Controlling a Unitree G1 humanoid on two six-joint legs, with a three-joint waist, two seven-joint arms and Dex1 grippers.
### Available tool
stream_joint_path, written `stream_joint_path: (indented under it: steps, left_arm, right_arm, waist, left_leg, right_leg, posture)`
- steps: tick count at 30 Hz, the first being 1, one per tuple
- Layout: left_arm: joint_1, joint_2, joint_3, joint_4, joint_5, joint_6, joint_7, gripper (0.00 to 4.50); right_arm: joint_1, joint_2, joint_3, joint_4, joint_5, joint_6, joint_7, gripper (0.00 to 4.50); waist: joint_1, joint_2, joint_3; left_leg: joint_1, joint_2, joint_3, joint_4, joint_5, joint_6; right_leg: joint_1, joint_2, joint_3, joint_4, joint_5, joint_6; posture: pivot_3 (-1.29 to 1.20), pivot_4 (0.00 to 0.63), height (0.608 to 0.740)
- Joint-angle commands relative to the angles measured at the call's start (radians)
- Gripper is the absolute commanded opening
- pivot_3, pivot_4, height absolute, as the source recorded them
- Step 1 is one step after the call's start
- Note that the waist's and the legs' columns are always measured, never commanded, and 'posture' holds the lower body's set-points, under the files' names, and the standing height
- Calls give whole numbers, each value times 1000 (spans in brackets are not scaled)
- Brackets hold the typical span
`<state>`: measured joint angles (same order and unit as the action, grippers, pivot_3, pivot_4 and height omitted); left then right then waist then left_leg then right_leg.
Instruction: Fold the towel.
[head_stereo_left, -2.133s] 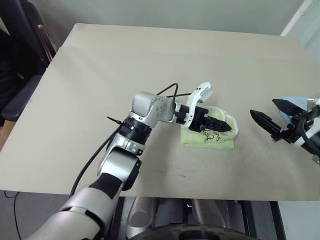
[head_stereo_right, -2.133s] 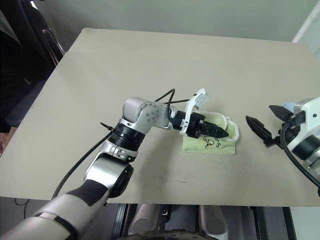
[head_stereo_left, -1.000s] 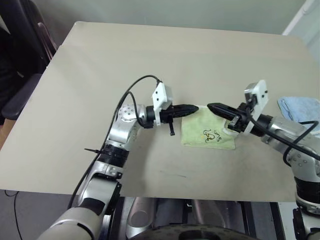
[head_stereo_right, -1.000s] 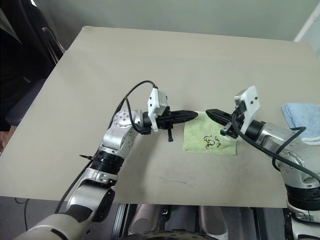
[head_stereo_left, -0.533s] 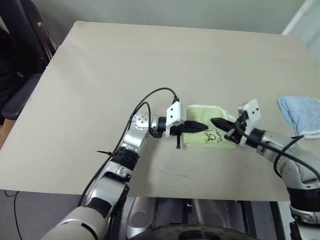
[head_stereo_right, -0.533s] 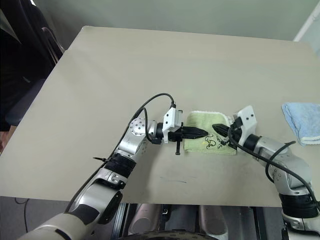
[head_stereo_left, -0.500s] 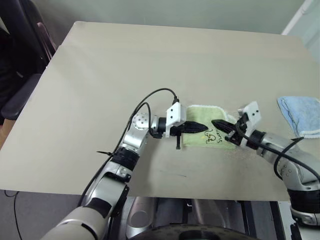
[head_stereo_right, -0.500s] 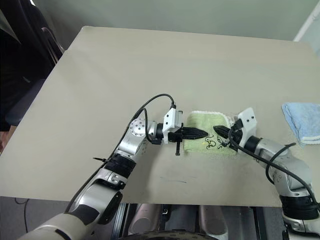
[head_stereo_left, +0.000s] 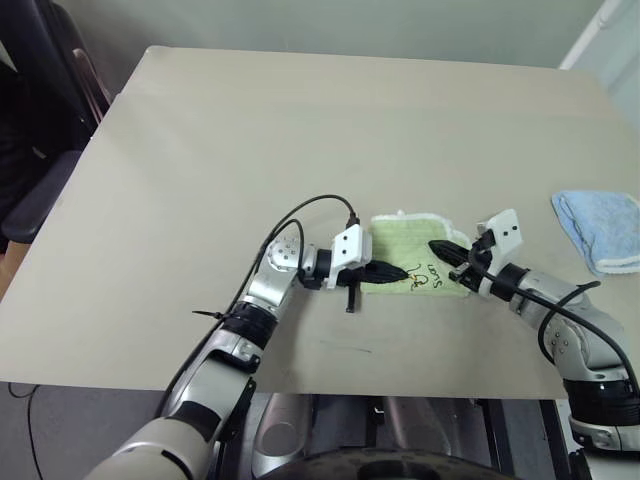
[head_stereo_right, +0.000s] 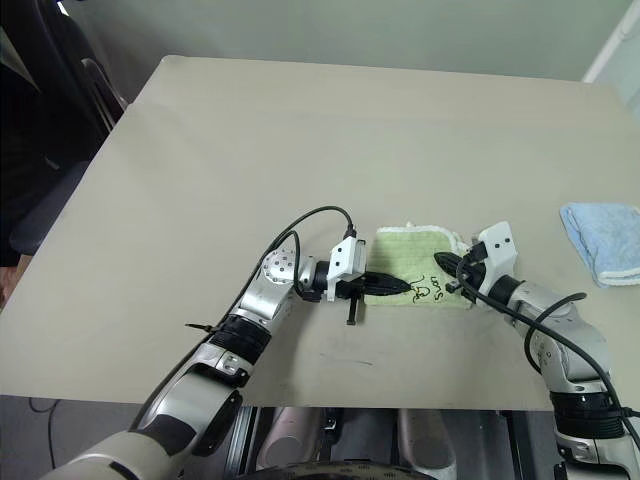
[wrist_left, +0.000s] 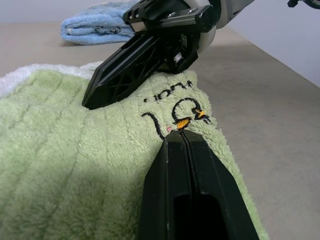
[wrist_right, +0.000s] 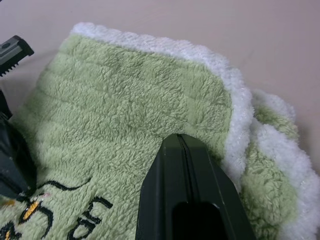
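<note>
One wide beige rectangular table (head_stereo_left: 250, 150) carries everything here: two cloths and two robot grippers.

The larger of the cloths is the one light green terry-cloth towel (head_stereo_left: 415, 262), lying folded into a compact rectangle near the table's front edge, right of centre. It has a white fluffy edging along its far side and its right end, and dark embroidered lettering with a small orange detail on its upper face. In the right wrist view the white-edged layers at the right end lie slightly offset, one lip showing beyond the other.

The one light blue folded cloth (head_stereo_left: 600, 228) lies well apart from the towel, at the table's right edge.

The left gripper (head_stereo_left: 392, 271) reaches in from the towel's left end. Its two black fingers (wrist_left: 187, 170) are pressed together with only a thin seam between them, gripping nothing; their tips rest on the towel's pile right at the embroidery.

The right gripper (head_stereo_left: 442, 250) comes in from the towel's right end, pointing toward the left one. Its two black fingers (wrist_right: 182, 175) are likewise closed flat against each other and pinch no fabric; they lie on the green surface just inside the white edging. The two gripper tips are near one another over the towel, apart, with the lettering between them.

A black cable (head_stereo_left: 310, 205) arcs over the left wrist.
</note>
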<state>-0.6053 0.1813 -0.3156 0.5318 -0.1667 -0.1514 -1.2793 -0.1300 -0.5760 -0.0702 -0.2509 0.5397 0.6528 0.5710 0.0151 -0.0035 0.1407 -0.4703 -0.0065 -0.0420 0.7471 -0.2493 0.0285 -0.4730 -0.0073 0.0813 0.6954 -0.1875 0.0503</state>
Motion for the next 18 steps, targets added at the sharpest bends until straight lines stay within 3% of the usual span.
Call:
stream_joint_path:
  steps: [1, 2, 8, 13, 16, 18]
  left_arm:
    - [-13, 0, 13, -30, -37, 92, -24, 380]
    - [-16, 3, 18, -33, -40, 102, -26, 562]
    - [-45, 20, 79, -51, -69, 122, -5, 2663]
    - [-82, 60, 177, -211, -240, 376, -15, 4422]
    - [-98, 152, 238, -361, -397, 649, -30, 4500]
    - [-115, 203, 274, -385, -441, 756, -5, 4500]
  right_arm:
    - [-19, -12, -33, -32, 35, 12, 40, 0]
    - [-22, -15, -33, -35, 41, 16, 50, 0]
    - [-58, -19, -79, -75, 107, 55, 61, 0]
    - [-64, -38, -165, -168, 239, 114, 82, 0]
    - [-61, -55, -241, -221, 344, 159, 74, 565]
    - [-55, -74, -262, -244, 366, 169, 73, 1229]
  waist:
    - [0, 0, 0]
    - [-1, 0, 0]
    - [-1, 0, 0]
    - [-1, 0, 0]
    - [-2, 0, 0]
    - [-3, 0, 0]
  left_leg:
    - [0, 0, 0, 0, 0, 0]
    - [0, 0, 0, 0, 0, 0]
    - [0, 0, 0, 0, 0, 0]
    - [-1, 0, 0, 0, 0, -1]
    - [-2, 0, 1, -1, 0, -1]
    - [-1, 0, 2, -1, 1, -2]
  right_leg:
    - [0, 0, 0, 0, 0, 0]
    - [0, 0, 0, 0, 0, 0]
    - [0, 0, 0, 0, 2, -4]
    - [-1, 0, 0, 0, 2, -4]
    - [-2, 0, 0, 0, 2, -5]
    - [-1, 0, 0, 0, 1, -5]
  posture:
    - [0, 150, 697]
    - [0, 150, 697]
    - [0, 150, 697]
    - [0, 150, 697]
    - [0, 150, 697]
    - [0, 150, 697]
